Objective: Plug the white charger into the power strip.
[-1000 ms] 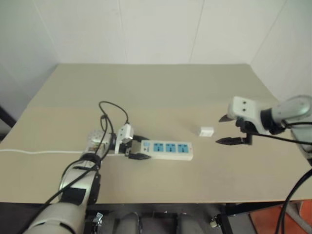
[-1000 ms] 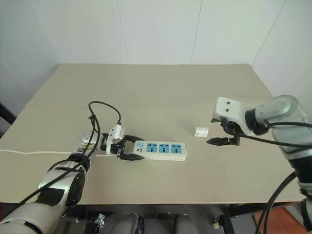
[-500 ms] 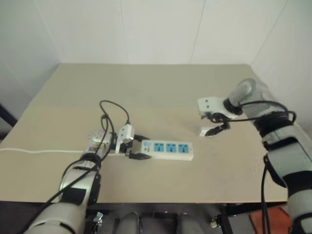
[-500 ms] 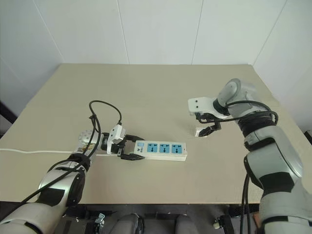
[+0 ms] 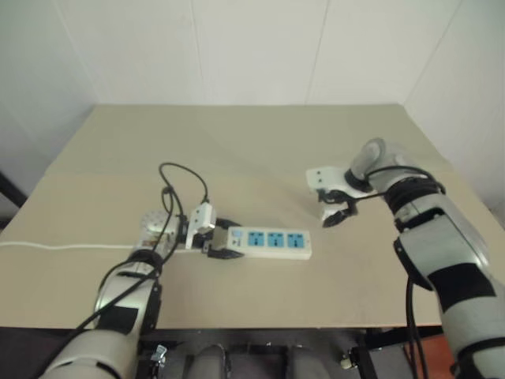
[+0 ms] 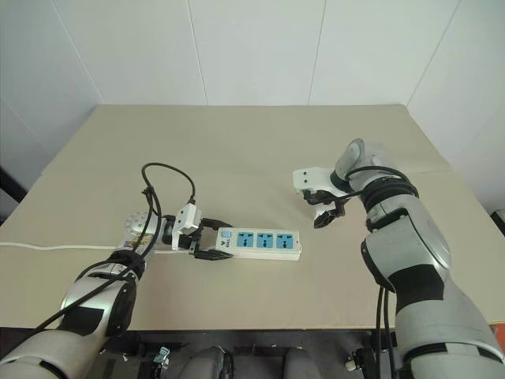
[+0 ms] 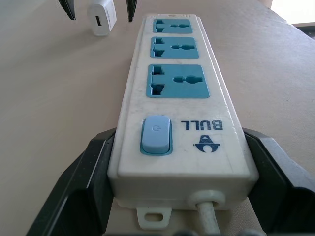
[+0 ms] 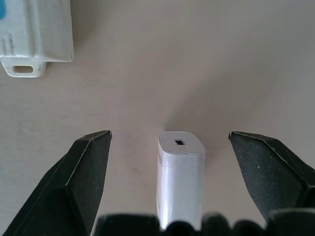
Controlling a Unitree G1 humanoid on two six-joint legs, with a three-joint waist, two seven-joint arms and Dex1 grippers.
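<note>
The right tool (image 8: 170, 182) has swung in from the desk's right edge over the past second and now hangs straddling the white charger (image 8: 180, 179), its two black fingers (image 8: 81, 182) spread wide, one on each side of the small adapter and touching neither face. The charger lies on the bare desk (image 5: 260, 150), apparently on its side, just beyond the far end of the power strip (image 5: 270, 242), with its USB-port face turned up toward the wrist camera. It sits in the same spot as before; only the arm has moved.

Across the desk, the left tool (image 5: 218, 241) remains clamped on the switch end of the power strip, a black finger (image 7: 81, 191) pressed to each long edge, near where the thin white cord (image 5: 71, 245) leaves it. All three blue sockets (image 7: 177, 81) face up and stand empty.

The approach appears finished and the pick not yet begun. The right tool looks placed to close on the charger, after which it would have to be lifted, turned prongs-down and carried to a socket while the left tool steadies the strip.
</note>
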